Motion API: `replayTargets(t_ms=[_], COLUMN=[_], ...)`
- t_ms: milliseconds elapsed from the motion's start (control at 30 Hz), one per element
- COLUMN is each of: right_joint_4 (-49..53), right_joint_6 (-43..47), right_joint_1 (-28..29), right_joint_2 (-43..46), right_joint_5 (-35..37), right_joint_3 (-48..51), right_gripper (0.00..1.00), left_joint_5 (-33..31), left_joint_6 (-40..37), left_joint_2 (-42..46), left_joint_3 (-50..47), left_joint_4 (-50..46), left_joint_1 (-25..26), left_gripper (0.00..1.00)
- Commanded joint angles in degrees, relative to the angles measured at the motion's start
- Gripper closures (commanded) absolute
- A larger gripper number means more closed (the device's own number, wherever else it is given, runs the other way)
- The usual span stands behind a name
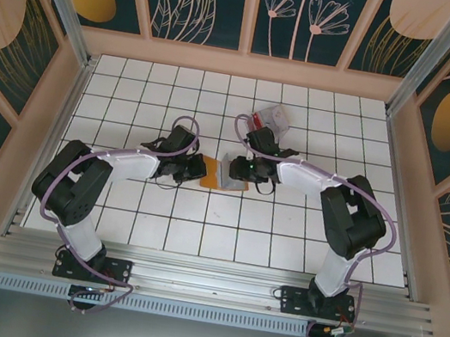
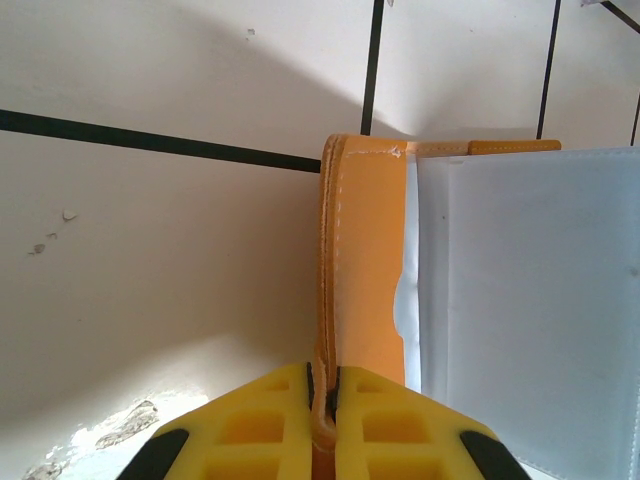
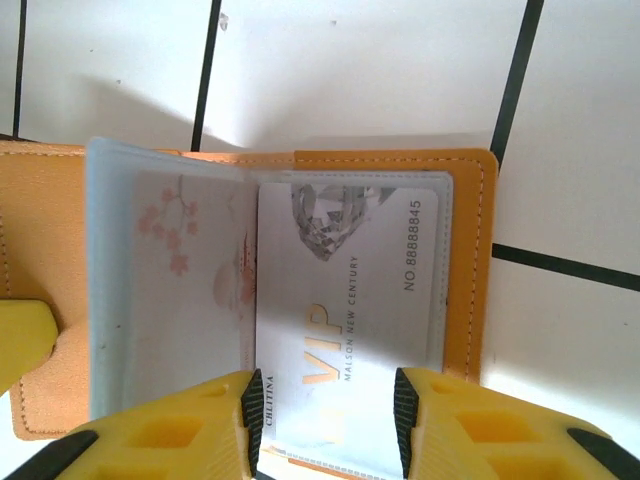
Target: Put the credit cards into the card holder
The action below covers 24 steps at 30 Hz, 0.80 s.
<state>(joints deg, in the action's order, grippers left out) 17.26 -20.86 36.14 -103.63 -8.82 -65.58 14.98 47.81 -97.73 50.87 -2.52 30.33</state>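
Observation:
The orange card holder (image 1: 222,175) lies open on the tiled floor between both grippers. My left gripper (image 2: 323,375) is shut on the edge of its orange cover (image 2: 365,260), which stands on edge beside a clear sleeve (image 2: 520,300). My right gripper (image 3: 328,385) is part open over a whitish credit card (image 3: 345,300) printed "VIP". The card's far end sits inside a clear sleeve over the holder's right half (image 3: 470,260). A pale card with pink blossoms (image 3: 185,265) shows through the sleeve to its left.
A clear plastic box (image 1: 272,116) with something red at its edge lies on the tiles behind the right gripper. Wooden walls surround the white tiled floor (image 1: 197,225). A yellow finger of the left gripper (image 3: 22,338) rests on the holder's left side.

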Motion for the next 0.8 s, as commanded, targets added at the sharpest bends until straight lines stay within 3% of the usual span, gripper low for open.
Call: replayTargets(t_ms=[0,333,633,767], right_joint_4=[3.92,6.50,11.18,11.64], right_joint_6=[2.00,3.17,5.87,6.84], right_joint_1=[0.83,2.65,4.99,4.93], right_joint_2=[1.55,0.75,-2.50,-3.77], right_joint_5=[5.00,9.41,17.89,17.44], right_joint_3=[-2.63,-5.18,-9.97,-10.81], right_gripper=[0.58,0.58,0.58,0.58], left_joint_5=[0.40,0.75,1.07,1.01], left_joint_6=[-0.38,-0.17,-0.17,-0.22], left_joint_2=[-0.09,-0.09,-0.13,-0.14], left_joint_3=[-0.48,-0.82,-0.84,-1.04], left_joint_4=[0.99,1.74,2.34,2.52], left_joint_1=[0.08,0.07,0.05,0.08], left_gripper=[1.00,1.00,1.00,1.00])
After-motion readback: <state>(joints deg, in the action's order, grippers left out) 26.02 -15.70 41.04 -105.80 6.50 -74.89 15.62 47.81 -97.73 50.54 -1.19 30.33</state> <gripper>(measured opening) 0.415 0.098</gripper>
